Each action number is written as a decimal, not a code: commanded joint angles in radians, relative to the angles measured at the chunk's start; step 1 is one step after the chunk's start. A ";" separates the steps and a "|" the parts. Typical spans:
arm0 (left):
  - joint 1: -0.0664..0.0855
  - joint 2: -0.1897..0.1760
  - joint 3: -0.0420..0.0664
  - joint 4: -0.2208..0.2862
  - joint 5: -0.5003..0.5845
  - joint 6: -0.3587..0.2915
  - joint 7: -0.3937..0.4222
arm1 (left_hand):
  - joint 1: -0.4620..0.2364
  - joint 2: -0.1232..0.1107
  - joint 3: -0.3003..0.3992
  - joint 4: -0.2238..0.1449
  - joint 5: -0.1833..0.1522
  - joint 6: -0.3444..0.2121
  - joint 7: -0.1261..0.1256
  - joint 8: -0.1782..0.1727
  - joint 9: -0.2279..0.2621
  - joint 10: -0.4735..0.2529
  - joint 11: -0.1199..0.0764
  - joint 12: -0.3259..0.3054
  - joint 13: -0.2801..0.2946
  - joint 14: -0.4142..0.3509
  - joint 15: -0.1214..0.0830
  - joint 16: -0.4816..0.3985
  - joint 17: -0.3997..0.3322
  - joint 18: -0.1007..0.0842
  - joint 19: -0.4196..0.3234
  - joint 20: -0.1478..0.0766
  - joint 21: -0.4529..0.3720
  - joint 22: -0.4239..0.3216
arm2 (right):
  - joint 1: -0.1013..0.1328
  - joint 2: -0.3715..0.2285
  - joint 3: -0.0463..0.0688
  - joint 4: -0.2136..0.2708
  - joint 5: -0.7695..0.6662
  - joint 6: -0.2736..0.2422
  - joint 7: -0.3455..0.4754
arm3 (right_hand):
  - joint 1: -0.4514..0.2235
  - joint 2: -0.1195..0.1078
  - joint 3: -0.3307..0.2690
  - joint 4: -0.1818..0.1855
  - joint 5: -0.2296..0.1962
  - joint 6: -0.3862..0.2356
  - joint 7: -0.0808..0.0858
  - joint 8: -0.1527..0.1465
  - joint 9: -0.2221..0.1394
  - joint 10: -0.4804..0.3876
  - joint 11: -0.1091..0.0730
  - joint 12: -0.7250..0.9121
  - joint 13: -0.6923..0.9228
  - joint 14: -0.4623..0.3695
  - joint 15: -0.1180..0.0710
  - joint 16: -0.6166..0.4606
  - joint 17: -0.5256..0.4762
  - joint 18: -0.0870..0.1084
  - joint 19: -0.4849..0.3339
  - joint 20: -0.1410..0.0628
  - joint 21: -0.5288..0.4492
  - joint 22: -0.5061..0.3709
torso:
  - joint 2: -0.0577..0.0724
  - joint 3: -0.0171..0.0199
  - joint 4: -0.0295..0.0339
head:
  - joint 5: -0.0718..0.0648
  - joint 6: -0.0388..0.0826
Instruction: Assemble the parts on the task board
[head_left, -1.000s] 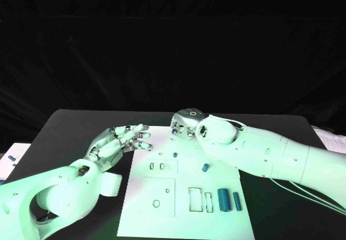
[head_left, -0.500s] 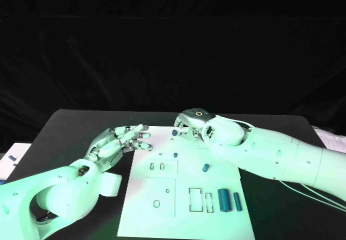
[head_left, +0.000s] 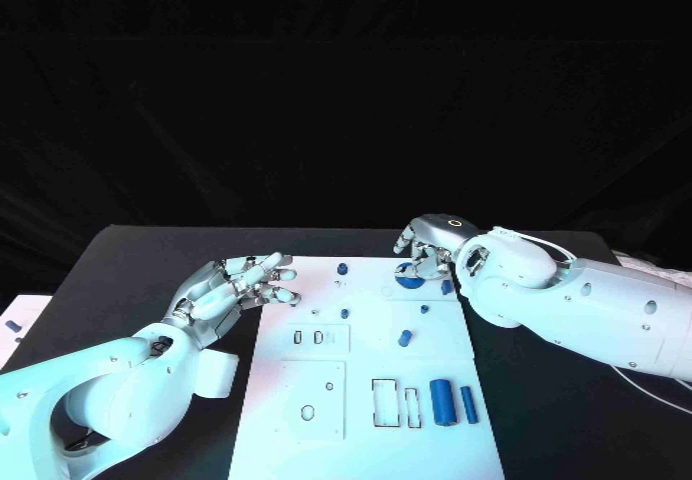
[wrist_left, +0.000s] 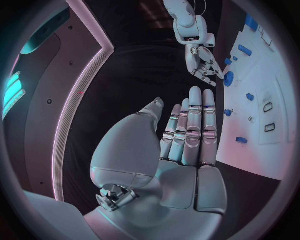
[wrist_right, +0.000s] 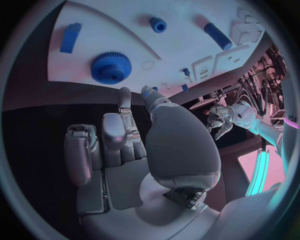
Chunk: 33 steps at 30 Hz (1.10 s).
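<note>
The white task board (head_left: 364, 298) lies in the middle of the table. My right hand (head_left: 430, 246) hovers over its far right corner, fingers loosely spread and holding nothing, just above a blue gear (head_left: 411, 282) (wrist_right: 111, 67). A blue block (wrist_right: 70, 38) lies beside the gear. My left hand (head_left: 231, 286) is open at the board's left edge, fingers straight (wrist_left: 189, 131) and empty. A small blue part (head_left: 342, 268) lies at the far edge and another (head_left: 405, 338) mid-board. Two blue cylinders (head_left: 441, 402) lie side by side near the front right.
Rectangular slots (head_left: 387, 398) and a plate with an oval hole (head_left: 307, 411) take up the board's near half. Small pegs (head_left: 345, 313) stand near the middle. Black table (head_left: 144, 260) surrounds the board, and a white object (head_left: 12, 310) lies at its left edge.
My right hand has swung to the right, from the board's far middle to its far right corner, and the gear now shows under it. The left hand has barely moved.
</note>
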<state>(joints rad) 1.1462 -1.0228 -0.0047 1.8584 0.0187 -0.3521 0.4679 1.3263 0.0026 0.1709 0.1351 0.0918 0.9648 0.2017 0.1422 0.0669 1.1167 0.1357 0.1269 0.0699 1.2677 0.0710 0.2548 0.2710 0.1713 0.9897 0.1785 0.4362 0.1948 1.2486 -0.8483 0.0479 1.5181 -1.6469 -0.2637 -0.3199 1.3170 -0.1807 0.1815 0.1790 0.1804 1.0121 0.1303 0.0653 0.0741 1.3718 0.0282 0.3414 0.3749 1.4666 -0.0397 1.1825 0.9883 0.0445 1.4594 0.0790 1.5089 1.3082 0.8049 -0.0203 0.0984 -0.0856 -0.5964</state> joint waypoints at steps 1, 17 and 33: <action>0.001 0.004 0.001 0.000 0.004 0.021 0.005 | 0.007 -0.002 0.003 -0.005 -0.001 0.005 0.002 -0.006 -0.001 0.008 0.001 -0.004 -0.002 0.005 0.000 -0.005 0.001 0.011 0.007 0.003 0.002 0.001 | 0.000 -0.007 0.001 0.002 0.078 0.058 -0.067 | 0.021 0.016 -0.062 0.036 0.007 -0.008 -0.002 0.003 -0.001 -0.032 0.011 0.060 0.094 0.028 0.010 0.047 0.063 -0.012 0.013 -0.003 0.007 0.125 | 0.000 0.0011 -0.0035 | -0.003 -0.001; 0.001 0.010 0.000 -0.008 0.007 0.019 0.006 | 0.007 -0.002 0.003 -0.006 -0.001 0.006 0.002 -0.007 -0.001 0.008 0.000 -0.005 -0.001 0.006 0.000 -0.005 0.002 0.011 0.007 0.003 0.002 0.001 | -0.004 0.005 0.001 -0.032 0.096 0.090 -0.101 | 0.078 0.039 -0.140 0.107 0.045 -0.014 0.002 0.003 0.000 -0.060 0.015 0.295 0.410 0.043 0.010 0.152 0.209 -0.023 0.043 0.004 0.026 0.170 | 0.000 -0.0005 0.0003 | -0.008 -0.005; 0.001 0.009 0.000 -0.008 0.007 0.019 0.005 | 0.007 -0.002 0.003 -0.006 -0.001 0.006 0.002 -0.007 -0.001 0.008 0.000 -0.005 -0.001 0.006 0.000 -0.005 0.002 0.011 0.007 0.003 0.002 0.001 | -0.011 0.031 0.001 -0.069 0.099 0.127 -0.080 | 0.079 0.051 -0.145 0.107 0.051 -0.004 0.001 0.007 0.003 -0.056 0.013 0.351 0.474 0.045 0.010 0.166 0.229 -0.024 0.048 0.005 0.029 0.178 | 0.001 0.0002 0.0019 | -0.008 -0.006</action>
<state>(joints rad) 1.1462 -1.0155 -0.0049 1.8497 0.0230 -0.3516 0.4671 1.3263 0.0026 0.1710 0.1351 0.0918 0.9648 0.2017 0.1422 0.0669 1.1167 0.1357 0.1269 0.0699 1.2675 0.0712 0.2548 0.2718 0.1713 0.9897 0.1785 0.4362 0.1947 1.2403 -0.8191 0.0496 1.4519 -1.5473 -0.1671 -0.4054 1.3911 -0.1329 0.0401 0.2867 0.2267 1.0034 0.1322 0.0694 0.0763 1.3076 0.0413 0.6872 0.8473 1.4664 -0.0357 1.3440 1.2163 0.0294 1.4663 0.0789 1.5336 1.3078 0.8054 -0.0206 0.0990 -0.0935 -0.6023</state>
